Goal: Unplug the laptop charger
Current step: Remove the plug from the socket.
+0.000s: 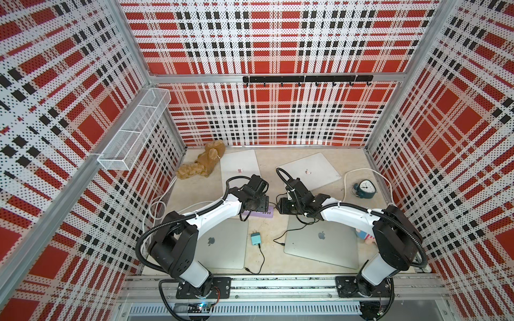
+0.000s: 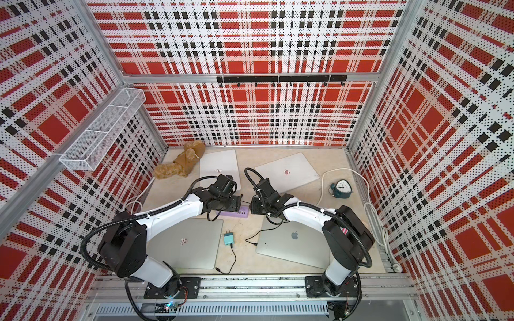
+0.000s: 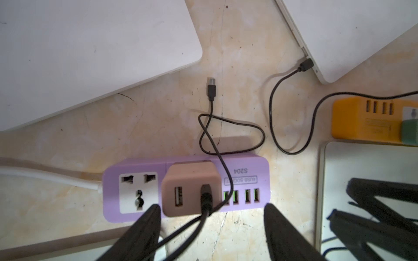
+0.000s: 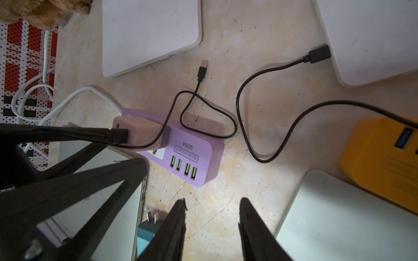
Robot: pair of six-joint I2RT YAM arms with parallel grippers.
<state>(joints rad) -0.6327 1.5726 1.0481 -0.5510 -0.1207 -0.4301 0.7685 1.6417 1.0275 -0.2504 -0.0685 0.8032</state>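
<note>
Left gripper (image 3: 211, 206) hangs low over the purple power strip (image 3: 244, 171) with its jaws spread wide and nothing in them. The beige charger (image 3: 190, 180) sits plugged into that strip, standing up out of the socket face. In the left wrist view it lies between the two fingers (image 3: 147, 223), close beside one of them and well clear of the other, so the gripper is off-centre on it. I can't make out any contact.

The strip rests on the table (image 3: 158, 126) between the laptops. The charger's black cable (image 3: 263, 135) loops across the top of the strip, and its far plug (image 3: 211, 88) lies loose on the table, attached to nothing.

To my eye the step in hand is lining up for the grasp, and the pull itself is not yet begun. The next move looks to call for a small sideways shift to centre the charger, then closing on its flat sides and drawing it straight out of the socket, taking care not to pinch the cable.

The right gripper (image 4: 212, 200) hovers partly open and empty over bare table, just beside the strip's USB end. It seems well placed to press the strip down, since a light strip like this would likely lift with the charger.
</note>
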